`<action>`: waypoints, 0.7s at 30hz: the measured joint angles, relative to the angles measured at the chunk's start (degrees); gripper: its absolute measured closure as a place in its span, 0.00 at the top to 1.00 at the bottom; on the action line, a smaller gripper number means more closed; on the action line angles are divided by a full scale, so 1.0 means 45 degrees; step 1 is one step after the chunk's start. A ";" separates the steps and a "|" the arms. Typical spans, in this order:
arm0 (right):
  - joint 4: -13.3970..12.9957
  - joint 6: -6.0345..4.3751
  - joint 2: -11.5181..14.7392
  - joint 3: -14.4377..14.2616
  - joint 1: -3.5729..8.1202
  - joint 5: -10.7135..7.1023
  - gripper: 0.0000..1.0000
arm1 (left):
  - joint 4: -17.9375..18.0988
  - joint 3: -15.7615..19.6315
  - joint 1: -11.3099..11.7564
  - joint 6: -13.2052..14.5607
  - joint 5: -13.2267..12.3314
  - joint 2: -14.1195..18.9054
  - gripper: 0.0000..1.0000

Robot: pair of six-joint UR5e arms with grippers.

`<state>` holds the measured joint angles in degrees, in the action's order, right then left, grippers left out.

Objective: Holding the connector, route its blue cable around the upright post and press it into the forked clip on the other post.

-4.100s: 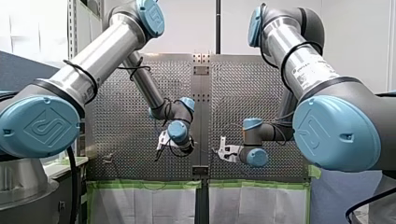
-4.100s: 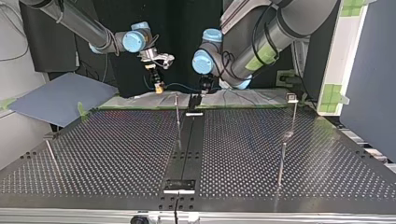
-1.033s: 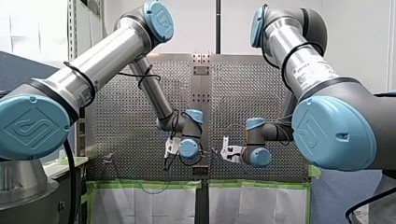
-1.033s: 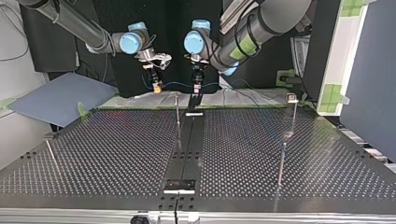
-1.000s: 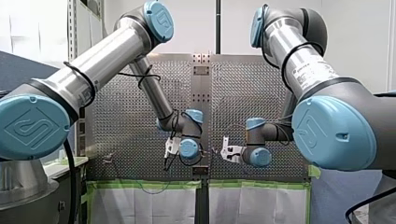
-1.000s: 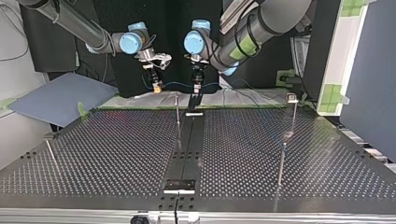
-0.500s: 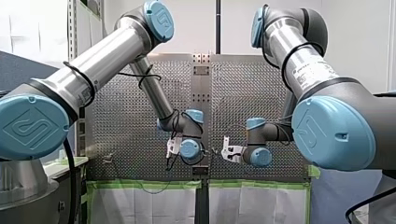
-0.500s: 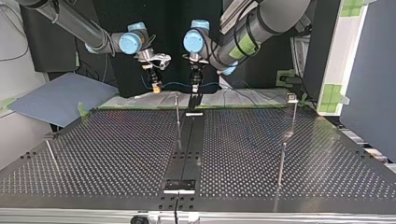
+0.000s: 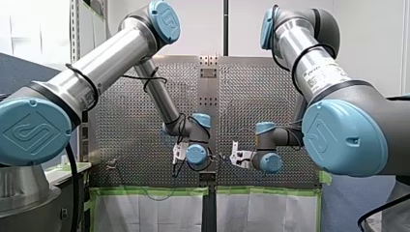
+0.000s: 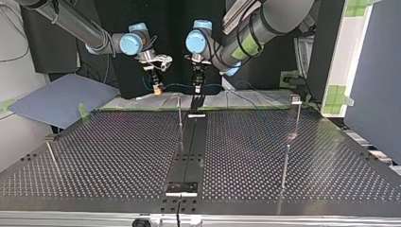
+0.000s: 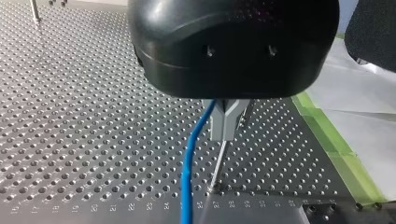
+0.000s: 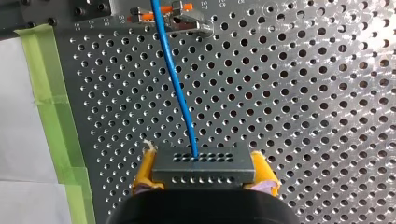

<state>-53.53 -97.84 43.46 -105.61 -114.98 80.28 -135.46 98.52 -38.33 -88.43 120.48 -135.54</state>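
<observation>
My right gripper (image 12: pixel 203 164) is shut on the grey connector (image 12: pixel 203 169), with a yellow pad on each side of it. The blue cable (image 12: pixel 177 88) runs from the connector past a small fixture with orange parts (image 12: pixel 171 11) on the table to my left gripper. In the top view my right gripper (image 10: pixel 155 86) hangs at the table's far edge. My left gripper (image 10: pixel 196 89) hangs just beside it. Its grey fingers (image 11: pixel 219 123) stand pressed together on the blue cable (image 11: pixel 189 168), which leaves at their side. A thin upright post (image 11: pixel 218 161) stands right under them.
Thin posts rise from the perforated table (image 10: pixel 118 151): one near the far middle (image 10: pixel 179 113), two at the top view's right (image 10: pixel 297 116) (image 10: pixel 285 165), the far one with a small head (image 10: pixel 295 98), and a leaning one at its left (image 10: pixel 52 156). Green tape (image 11: pixel 336 149) lines the table edge.
My left gripper's fingers have closed onto the cable. My right gripper has drifted slightly toward the top view's left with the connector. Earlier, my left arm swung in from the top view's right.
</observation>
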 joint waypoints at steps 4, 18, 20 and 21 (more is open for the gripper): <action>-0.0010 -0.0001 0.0000 0.0000 0.0003 0.0014 0.00 | 0.0002 0.0008 0.0001 -0.0056 -0.0005 -0.0002 0.00; -0.0094 0.0000 0.0000 0.0014 0.0312 0.0088 0.00 | 0.0278 0.0016 -0.0114 -0.0338 -0.0134 -0.0120 0.00; -0.0120 0.0000 -0.0002 0.0016 0.0353 0.0100 0.00 | 0.0405 0.0008 -0.0123 -0.0443 -0.0220 -0.0213 0.00; -0.0133 0.0000 -0.0001 0.0016 0.0365 0.0104 0.00 | 0.0471 0.0008 -0.0128 -0.0493 -0.0248 -0.0250 0.00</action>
<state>-54.13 -97.84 43.46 -105.53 -113.33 80.75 -133.34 98.55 -38.90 -90.65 119.36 -136.67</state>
